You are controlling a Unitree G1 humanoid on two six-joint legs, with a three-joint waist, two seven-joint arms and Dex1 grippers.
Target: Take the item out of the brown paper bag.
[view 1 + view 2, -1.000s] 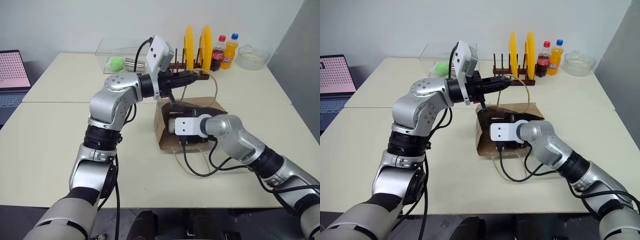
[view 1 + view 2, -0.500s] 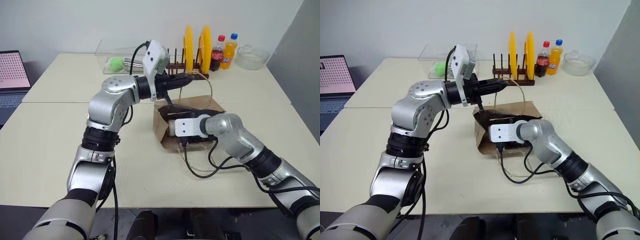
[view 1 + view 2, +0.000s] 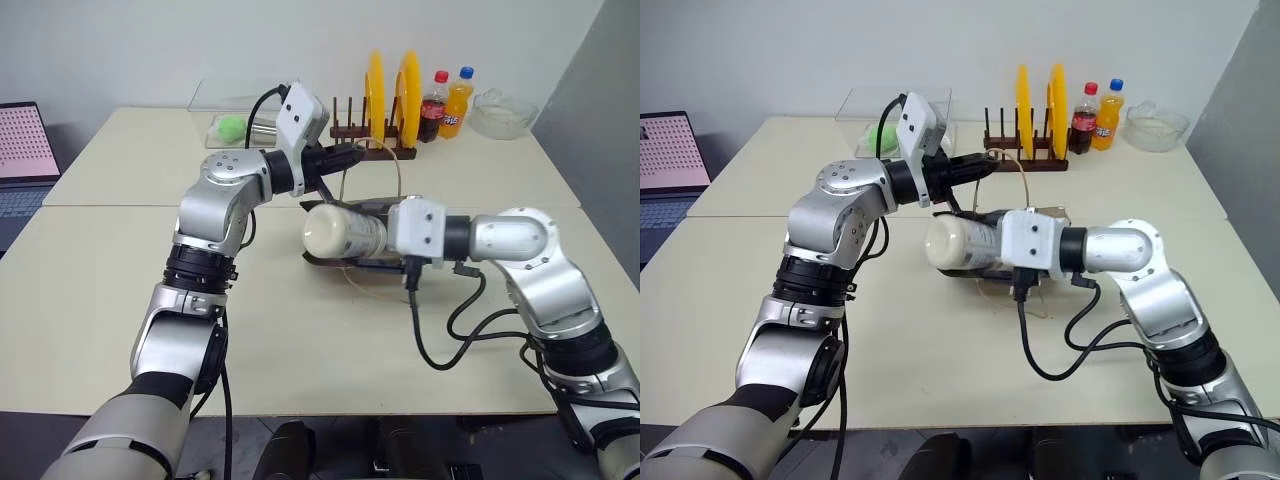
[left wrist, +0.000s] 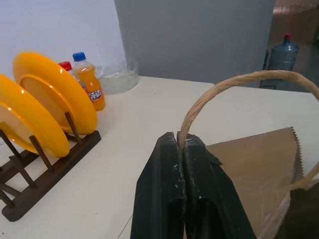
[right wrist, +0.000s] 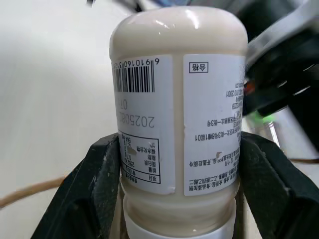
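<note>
**Bottle held clear of the bag**

The right gripper (image 5: 177, 199) is clamped on the bottle (image 3: 343, 231), one black finger on each side of its labelled body. The bottle lies level, its rounded cream end pointing to the robot's left, above the table (image 3: 100, 280) and right over the bag's open mouth.

The bag stands upright and open on the table, below the bottle, one loop handle trailing on the tabletop.

Beyond it, the left gripper (image 4: 180, 149) is pinched tight on the bag's other handle (image 4: 219, 87), which arches up from between the fingers.

Farther back stand a rack (image 3: 355, 131) with two yellow plates (image 3: 377, 85), a cola bottle (image 3: 436, 95), an orange soda (image 3: 458, 92) and a glass bowl (image 3: 505, 112). A green ball (image 3: 233, 126) lies far left.
</note>
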